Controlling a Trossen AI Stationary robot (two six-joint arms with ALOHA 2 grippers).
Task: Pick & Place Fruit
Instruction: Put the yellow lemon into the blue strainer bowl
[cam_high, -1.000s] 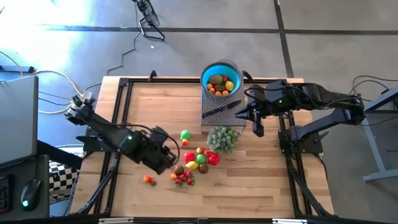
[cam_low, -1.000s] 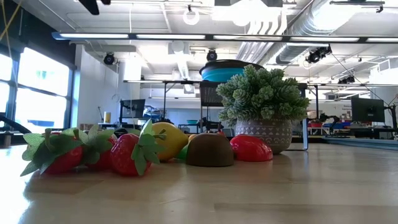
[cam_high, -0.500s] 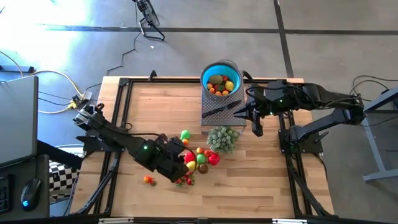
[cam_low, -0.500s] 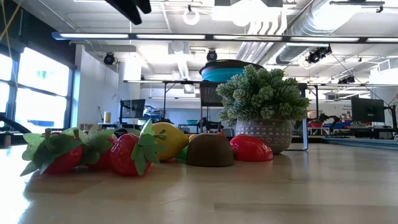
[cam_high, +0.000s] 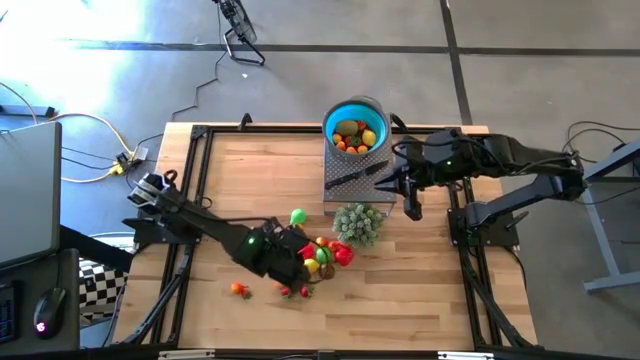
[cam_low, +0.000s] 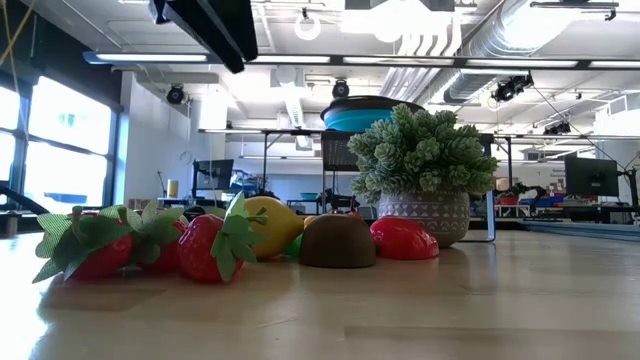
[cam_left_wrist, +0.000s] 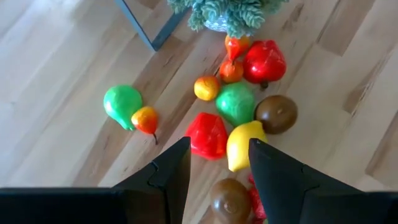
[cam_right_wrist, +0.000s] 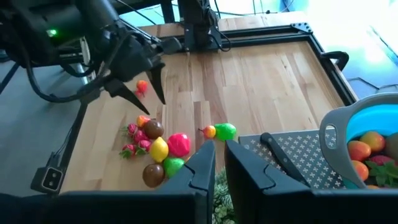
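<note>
Directly below left tool (cam_left_wrist: 214, 165), fruit (cam_left_wrist: 208, 134)

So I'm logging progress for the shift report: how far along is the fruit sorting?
Partly done. The blue bowl already holds several fruits. Nothing is in hand: the left gripper hovers open and empty over the pile of fruit on the table, above the yellow lemon and red fruit. The right gripper waits shut beside the bowl. About a dozen pieces remain.

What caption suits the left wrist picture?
Open left tool hovering over toy fruit scattered on the wooden table.
</note>
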